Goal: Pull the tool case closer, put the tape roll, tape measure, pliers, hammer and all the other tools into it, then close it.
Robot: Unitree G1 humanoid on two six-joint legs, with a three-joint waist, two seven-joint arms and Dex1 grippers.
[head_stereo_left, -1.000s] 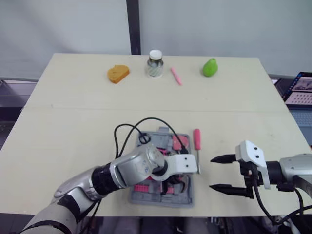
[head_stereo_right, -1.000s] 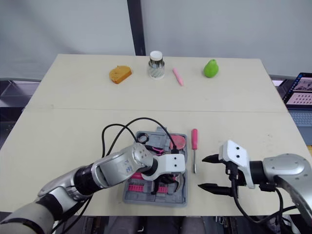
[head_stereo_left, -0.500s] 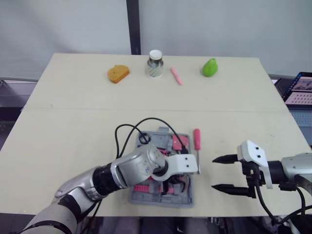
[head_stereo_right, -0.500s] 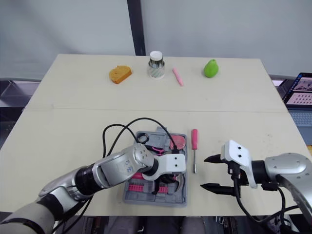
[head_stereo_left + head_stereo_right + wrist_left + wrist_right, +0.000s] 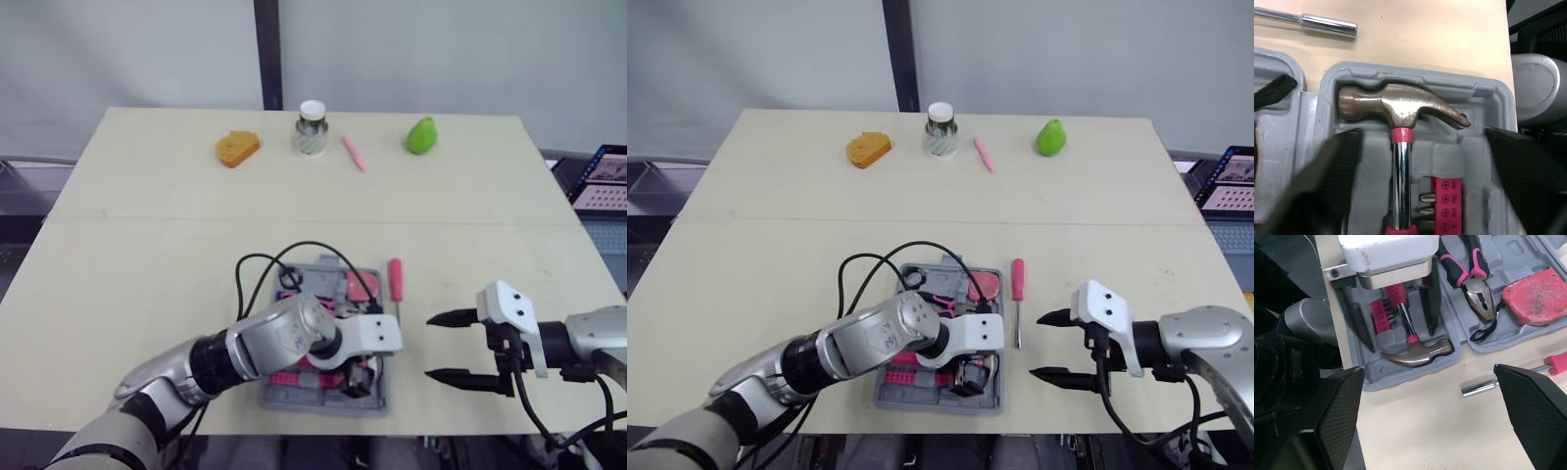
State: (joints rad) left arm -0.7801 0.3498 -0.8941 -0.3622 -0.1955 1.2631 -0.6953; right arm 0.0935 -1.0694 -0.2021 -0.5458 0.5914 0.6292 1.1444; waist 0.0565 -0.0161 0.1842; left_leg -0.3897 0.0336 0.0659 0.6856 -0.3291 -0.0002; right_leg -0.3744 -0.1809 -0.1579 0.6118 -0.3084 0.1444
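L gripper (image 5: pixel 1422 142) spread wide, empty, straddling hammer (image 5: pixel 1400 105) seated in case (image 5: pixel 1484 105); R gripper (image 5: pixel 1035 346) open, empty, right of loose screwdriver (image 5: pixel 1018 304), so an R reach may clip L arm.

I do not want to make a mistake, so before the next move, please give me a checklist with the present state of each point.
1. Hammer seated in its slot of the case: ok.
2. Left gripper open, astride the handle, not gripping: ok.
3. Pliers and tape measure in the case: ok.
4. Screwdriver in the case: not ok, it lies on the table right of it.
5. Right gripper open, free to take it: ok.
6. Tape roll in the case: cannot tell.
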